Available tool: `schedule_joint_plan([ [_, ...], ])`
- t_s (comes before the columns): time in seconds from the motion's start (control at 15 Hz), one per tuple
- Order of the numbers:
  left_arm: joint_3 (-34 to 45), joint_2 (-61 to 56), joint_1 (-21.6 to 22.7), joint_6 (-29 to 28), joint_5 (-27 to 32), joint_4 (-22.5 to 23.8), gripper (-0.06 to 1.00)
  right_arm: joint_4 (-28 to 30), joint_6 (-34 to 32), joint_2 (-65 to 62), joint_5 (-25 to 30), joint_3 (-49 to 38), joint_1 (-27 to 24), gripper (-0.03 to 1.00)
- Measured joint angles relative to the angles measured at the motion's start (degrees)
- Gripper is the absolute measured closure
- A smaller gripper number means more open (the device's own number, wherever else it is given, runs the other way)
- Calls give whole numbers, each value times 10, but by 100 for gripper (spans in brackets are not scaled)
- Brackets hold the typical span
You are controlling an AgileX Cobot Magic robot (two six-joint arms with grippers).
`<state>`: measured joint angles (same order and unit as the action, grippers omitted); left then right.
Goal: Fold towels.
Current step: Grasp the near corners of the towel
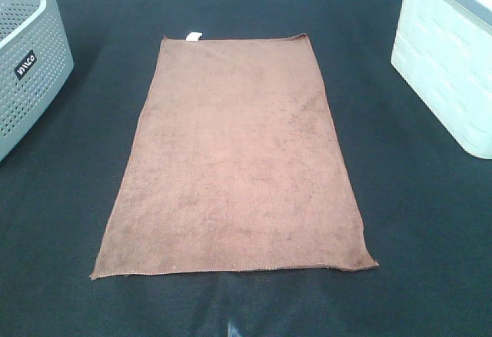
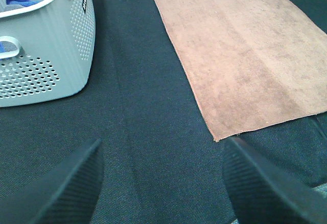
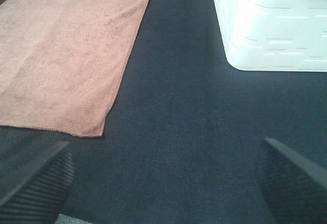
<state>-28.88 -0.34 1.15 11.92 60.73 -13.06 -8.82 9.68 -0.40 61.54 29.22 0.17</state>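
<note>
A: Status re: the towel [image 1: 234,160]?
B: It's lying flat mid-way across the dark table [image 1: 430,237], fully spread, no fold in it, w/ its white tag [image 1: 193,36] sticking out at the far edge. Grey basket [image 1: 31,68] is sitting off to the left, white bin [image 1: 450,60] to the right, both apart from it.
A: Grippers?
B: Left gripper [image 2: 162,155] is hovering nr the towel's near left corner, jaws spread wide, gripping nothing. Right gripper [image 3: 166,150] is hovering by the near right corner, also released & empty. Neither is touching cloth.
A: So progress?
B: I'm reading it as zero folds so far, i.e. everything is waiting: grabbing the corners, folding over, prob. a 2nd fold too.
</note>
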Motion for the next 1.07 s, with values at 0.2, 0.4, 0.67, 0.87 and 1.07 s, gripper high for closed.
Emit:
schedule_joint_plan([
  [0.2, 0, 0, 0, 0, 0, 0, 30, 0, 0, 0, 0, 0, 0, 6],
  [0.4, 0, 0, 0, 0, 0, 0, 30, 0, 0, 0, 0, 0, 0, 6],
  [0.67, 0, 0, 0, 0, 0, 0, 30, 0, 0, 0, 0, 0, 0, 6],
  [0.87, 0, 0, 0, 0, 0, 0, 30, 0, 0, 0, 0, 0, 0, 6],
  [1.07, 0, 0, 0, 0, 0, 0, 30, 0, 0, 0, 0, 0, 0, 6],
])
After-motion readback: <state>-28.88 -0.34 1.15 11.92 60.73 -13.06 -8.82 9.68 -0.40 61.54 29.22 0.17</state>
